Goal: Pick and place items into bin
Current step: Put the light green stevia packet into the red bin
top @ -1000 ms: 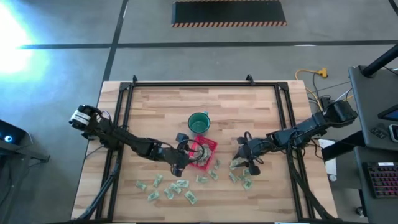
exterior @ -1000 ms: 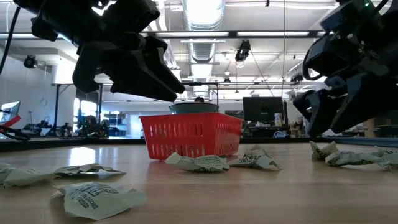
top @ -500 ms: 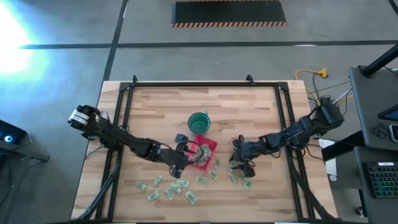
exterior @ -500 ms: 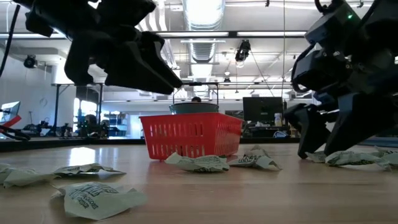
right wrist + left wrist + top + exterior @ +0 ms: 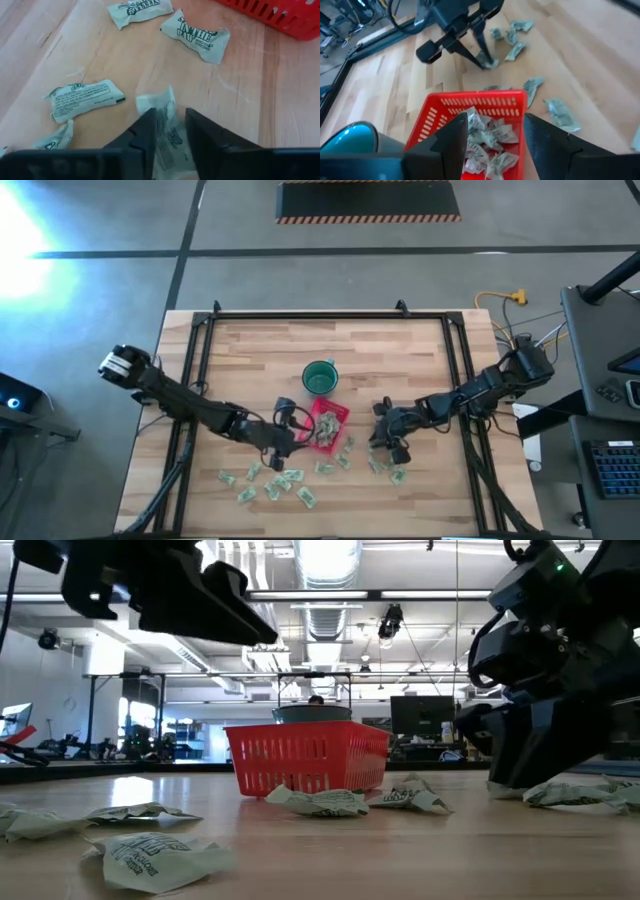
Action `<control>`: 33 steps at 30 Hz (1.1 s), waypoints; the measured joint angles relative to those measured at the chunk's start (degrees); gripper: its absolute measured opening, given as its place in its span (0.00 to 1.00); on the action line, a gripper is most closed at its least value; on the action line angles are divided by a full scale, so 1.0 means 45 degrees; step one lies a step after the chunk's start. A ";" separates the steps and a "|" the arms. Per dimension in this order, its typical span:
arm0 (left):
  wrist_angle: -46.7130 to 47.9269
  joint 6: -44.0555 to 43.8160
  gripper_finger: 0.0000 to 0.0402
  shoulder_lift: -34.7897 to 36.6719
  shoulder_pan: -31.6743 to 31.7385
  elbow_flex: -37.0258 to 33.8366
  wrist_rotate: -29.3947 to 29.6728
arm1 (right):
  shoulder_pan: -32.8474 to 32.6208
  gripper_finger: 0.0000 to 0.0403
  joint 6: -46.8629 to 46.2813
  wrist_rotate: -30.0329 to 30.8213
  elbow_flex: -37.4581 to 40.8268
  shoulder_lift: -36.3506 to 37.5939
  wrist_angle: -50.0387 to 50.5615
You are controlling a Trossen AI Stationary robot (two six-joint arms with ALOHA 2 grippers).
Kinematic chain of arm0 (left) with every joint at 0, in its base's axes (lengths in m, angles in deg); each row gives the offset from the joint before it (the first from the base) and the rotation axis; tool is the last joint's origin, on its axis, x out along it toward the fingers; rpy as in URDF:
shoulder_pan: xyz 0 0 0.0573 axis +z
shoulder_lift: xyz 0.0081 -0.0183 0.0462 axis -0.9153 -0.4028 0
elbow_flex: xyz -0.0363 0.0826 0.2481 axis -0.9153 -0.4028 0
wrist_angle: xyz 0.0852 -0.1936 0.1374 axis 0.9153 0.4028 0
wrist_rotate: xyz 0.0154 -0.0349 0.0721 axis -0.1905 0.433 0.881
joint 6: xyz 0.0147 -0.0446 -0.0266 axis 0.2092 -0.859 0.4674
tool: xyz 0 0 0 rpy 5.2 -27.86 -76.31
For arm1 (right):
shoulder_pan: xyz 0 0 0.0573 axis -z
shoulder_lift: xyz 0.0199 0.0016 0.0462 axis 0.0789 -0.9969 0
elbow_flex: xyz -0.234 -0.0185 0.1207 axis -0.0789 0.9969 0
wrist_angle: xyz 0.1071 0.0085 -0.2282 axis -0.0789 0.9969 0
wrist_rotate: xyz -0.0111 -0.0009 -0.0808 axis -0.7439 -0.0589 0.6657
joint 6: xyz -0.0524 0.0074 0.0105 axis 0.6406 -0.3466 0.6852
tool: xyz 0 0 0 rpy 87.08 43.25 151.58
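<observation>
Red bin (image 5: 327, 424), wrapped items (image 5: 285, 483) around

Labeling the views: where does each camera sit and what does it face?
High: overhead, straight down on table, both arms.
Low: tabletop height, level across to red bin; arms enter from above.
Left wrist: over bin; left pincer open.
Right wrist: down at wrapped piece between right pincer fingers.
Shared: bin in all four.

1. One red bin (image 5: 326, 424) stands on the table.
2. One dark-green cup (image 5: 319, 376) stands beside it.
3. Roughly fifteen wrapped packets (image 5: 291, 477) lie loose on the wood; more fill the bin, uncountable.
4. Two grippers show.
</observation>
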 joint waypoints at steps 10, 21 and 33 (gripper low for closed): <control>-0.0008 -0.0028 0.44 0.0208 -0.0588 -0.0015 0.0003 | -0.0019 0.02 0.1434 0.0330 -0.0372 0.0168 0.0015; 0.2088 -0.2504 0.44 0.0232 -0.1053 -0.0023 -0.0026 | -0.0015 0.02 0.3287 0.3099 -0.1018 0.1221 -0.0206; 0.3335 -0.4448 0.44 0.0232 -0.1739 -0.0039 -0.1521 | 0.0012 0.02 0.4687 0.4613 -0.1822 0.0935 -0.2979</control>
